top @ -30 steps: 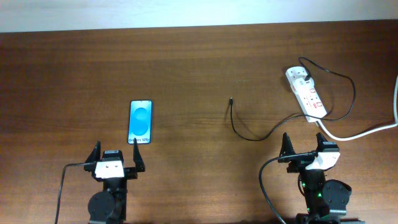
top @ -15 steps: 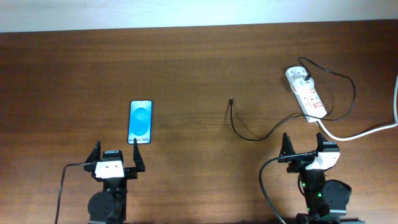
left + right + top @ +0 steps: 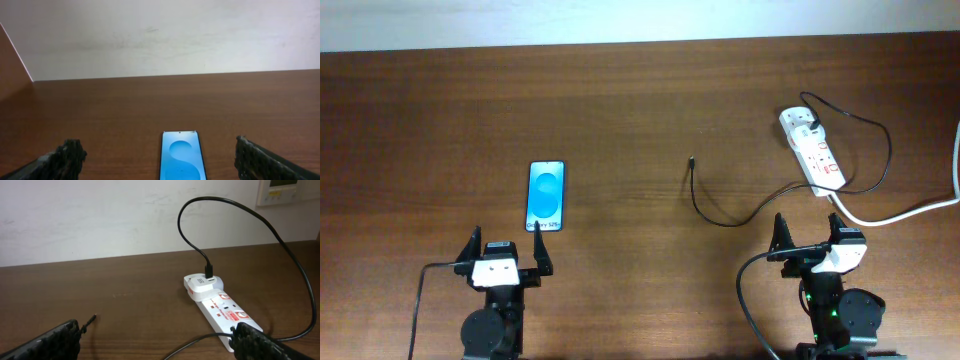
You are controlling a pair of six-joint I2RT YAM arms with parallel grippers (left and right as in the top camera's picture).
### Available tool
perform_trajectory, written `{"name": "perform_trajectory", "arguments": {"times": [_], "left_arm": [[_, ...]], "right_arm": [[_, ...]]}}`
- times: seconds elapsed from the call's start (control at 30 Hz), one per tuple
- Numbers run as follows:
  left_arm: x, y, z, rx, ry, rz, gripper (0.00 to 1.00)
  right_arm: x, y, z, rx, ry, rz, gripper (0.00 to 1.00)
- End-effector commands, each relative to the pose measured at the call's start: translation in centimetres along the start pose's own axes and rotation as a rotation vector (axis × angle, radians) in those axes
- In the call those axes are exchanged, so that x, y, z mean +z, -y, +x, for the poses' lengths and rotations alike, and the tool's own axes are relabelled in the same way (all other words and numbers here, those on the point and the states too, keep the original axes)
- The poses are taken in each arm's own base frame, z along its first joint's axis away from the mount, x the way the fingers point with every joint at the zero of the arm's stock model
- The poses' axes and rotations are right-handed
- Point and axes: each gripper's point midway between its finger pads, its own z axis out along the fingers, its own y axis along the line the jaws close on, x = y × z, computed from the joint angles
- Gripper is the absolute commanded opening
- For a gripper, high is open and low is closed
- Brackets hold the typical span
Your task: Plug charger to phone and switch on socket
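Note:
The phone (image 3: pixel 545 196) lies flat on the table at left, blue screen up; it also shows in the left wrist view (image 3: pixel 182 157), just ahead of my open, empty left gripper (image 3: pixel 506 250) (image 3: pixel 159 162). The charger cable (image 3: pixel 720 215) runs from an adapter on the socket (image 3: pixel 812 150) in a loop across the table to its small plug tip (image 3: pixel 691 160), which lies loose at centre. In the right wrist view the plug tip (image 3: pixel 92 318) and socket (image 3: pixel 220 307) lie ahead of my open, empty right gripper (image 3: pixel 810 240) (image 3: pixel 160 342).
The thick white cord (image 3: pixel 910 212) leaves the socket toward the right edge. A white wall (image 3: pixel 160 35) stands behind the far table edge. A wall panel (image 3: pixel 284 190) shows at top right of the right wrist view.

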Motion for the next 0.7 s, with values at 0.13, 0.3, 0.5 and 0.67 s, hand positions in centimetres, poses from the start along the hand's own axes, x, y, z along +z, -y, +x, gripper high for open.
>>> {"name": "perform_trajectory", "arguments": {"times": [0.13, 0.3, 0.5, 0.67], "left_arm": [[-0.4, -0.3, -2.3, 0.007, 0.048, -0.007, 0.99], [-1.0, -0.5, -4.9, 0.009, 0.037, -0.007, 0.99], [-0.8, -0.7, -8.5, 0.017, -0.005, -0.004, 0.99], [1.4, 1.2, -11.0, 0.053, -0.136, 0.094, 0.99]], "right_arm": [[0.0, 0.2, 0.3, 0.001, -0.005, 0.01, 0.98], [0.0, 0.2, 0.2, 0.001, -0.005, 0.01, 0.98], [0.0, 0.3, 0.2, 0.0, -0.001, 0.014, 0.98], [-0.2, -0.4, -2.8, -0.016, 0.114, -0.02, 0.98]]}}
